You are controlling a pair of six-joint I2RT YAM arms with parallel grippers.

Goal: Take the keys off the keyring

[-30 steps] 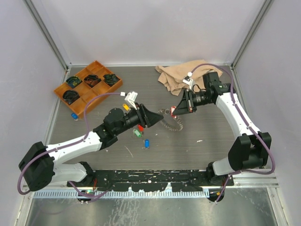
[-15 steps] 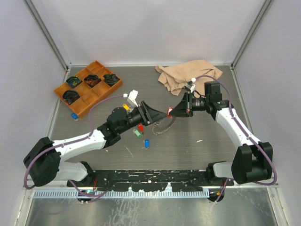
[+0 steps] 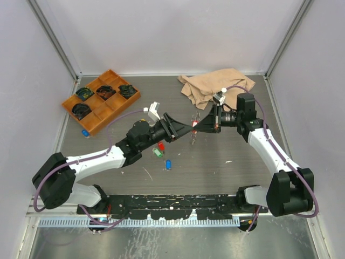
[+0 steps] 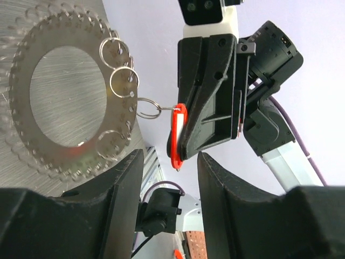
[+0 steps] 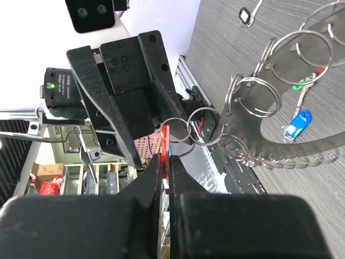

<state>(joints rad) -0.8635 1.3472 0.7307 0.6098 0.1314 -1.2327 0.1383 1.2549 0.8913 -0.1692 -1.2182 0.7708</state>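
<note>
The keyring point(image 4: 21, 135), a silvery ring with a jagged rim and several small split rings, hangs in the air between my two grippers; it also shows in the top view point(image 3: 193, 134) and the right wrist view point(image 5: 302, 154). My right gripper point(image 5: 165, 162) is shut on the red key tag point(image 5: 164, 141), which a small split ring links to the keyring. The tag also shows in the left wrist view point(image 4: 177, 137). My left gripper point(image 4: 170, 157) is open just below the tag, with nothing between its fingers. A red key point(image 3: 160, 146), a green key point(image 3: 157, 152) and a blue key point(image 3: 168, 164) lie loose on the table.
An orange compartment tray point(image 3: 92, 125) with dark coiled bundles stands at the back left, with a blue tag point(image 3: 85, 132) beside it. A tan cloth point(image 3: 213, 86) lies at the back. A black key point(image 5: 245, 14) lies on the table.
Both grippers have moved closer together. The keyring, already in the air a second ago, still hangs by the red tag.
</note>
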